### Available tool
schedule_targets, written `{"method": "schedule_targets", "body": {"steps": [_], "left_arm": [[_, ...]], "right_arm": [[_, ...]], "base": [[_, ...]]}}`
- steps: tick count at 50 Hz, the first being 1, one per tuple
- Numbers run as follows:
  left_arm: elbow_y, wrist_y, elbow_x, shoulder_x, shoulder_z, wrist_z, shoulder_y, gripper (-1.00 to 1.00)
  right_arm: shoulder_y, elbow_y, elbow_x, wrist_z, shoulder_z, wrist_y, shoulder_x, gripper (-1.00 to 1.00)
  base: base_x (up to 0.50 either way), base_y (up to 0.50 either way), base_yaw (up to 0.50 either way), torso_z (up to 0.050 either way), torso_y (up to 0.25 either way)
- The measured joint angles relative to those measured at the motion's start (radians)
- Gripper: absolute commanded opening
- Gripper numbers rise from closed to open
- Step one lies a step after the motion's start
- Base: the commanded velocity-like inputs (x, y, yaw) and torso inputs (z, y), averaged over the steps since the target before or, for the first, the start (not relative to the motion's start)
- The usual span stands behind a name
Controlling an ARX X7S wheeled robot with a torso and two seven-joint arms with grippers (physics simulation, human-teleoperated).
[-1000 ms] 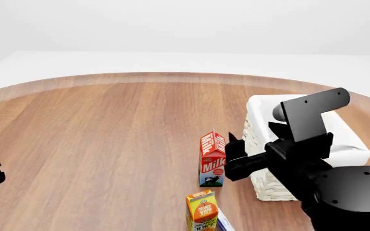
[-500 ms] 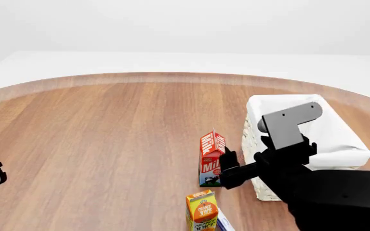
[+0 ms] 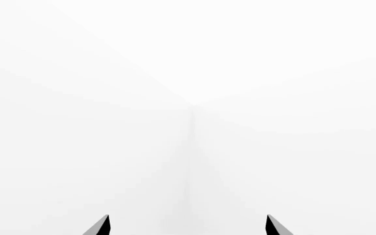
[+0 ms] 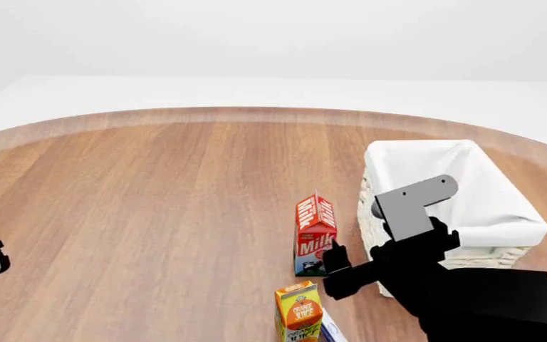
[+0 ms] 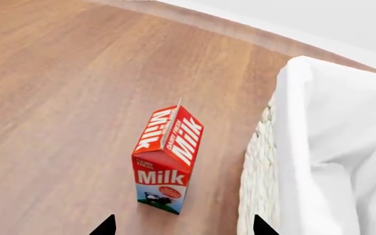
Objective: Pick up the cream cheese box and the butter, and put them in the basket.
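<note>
One round wooden table (image 4: 159,199) fills most of the head view, pale floor and white walls behind it. One basket (image 4: 487,206), white wicker with a white cloth liner over the rim, stands on the table at the robot's right; nothing can be made out inside it from the head view. Two black arms: the right arm (image 4: 473,292) crosses in front of the basket's near corner and hides part of its wall, while only a stub of the left one shows at the left edge. Right gripper (image 4: 335,267) is still high above the table, over the space in front of the basket, coming down; in the right wrist view its two fingertips (image 5: 103,226) are spread apart, nothing between them, released. Left gripper (image 3: 188,225) faces blank white, tips wide apart, empty. One red milk carton (image 4: 315,234) upright, near the basket's left wall, not touching. One orange juice carton (image 4: 299,312) upright, nearer the robot, cut by the lower edge. One cream cheese box (image 4: 332,329), a white-blue sliver just beside the juice carton, mostly hidden. Butter can't be seen in any view.
</note>
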State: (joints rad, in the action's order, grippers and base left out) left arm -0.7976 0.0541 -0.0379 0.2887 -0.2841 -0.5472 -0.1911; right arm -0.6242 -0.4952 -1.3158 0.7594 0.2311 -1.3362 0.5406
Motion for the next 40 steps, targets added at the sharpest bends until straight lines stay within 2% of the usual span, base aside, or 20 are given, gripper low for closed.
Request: {"method": "schedule_targets", "body": {"steps": [40], "left_arm": [[0.007,0.004,-0.002,0.012,0.009,-0.014,-0.006,1.00]], "right_arm": [[0.101,0.043,0.137,-0.093,0.091,0.106,0.051,1.00]], "base": [[0.00,0.00,0.00,0.000,0.000]]}}
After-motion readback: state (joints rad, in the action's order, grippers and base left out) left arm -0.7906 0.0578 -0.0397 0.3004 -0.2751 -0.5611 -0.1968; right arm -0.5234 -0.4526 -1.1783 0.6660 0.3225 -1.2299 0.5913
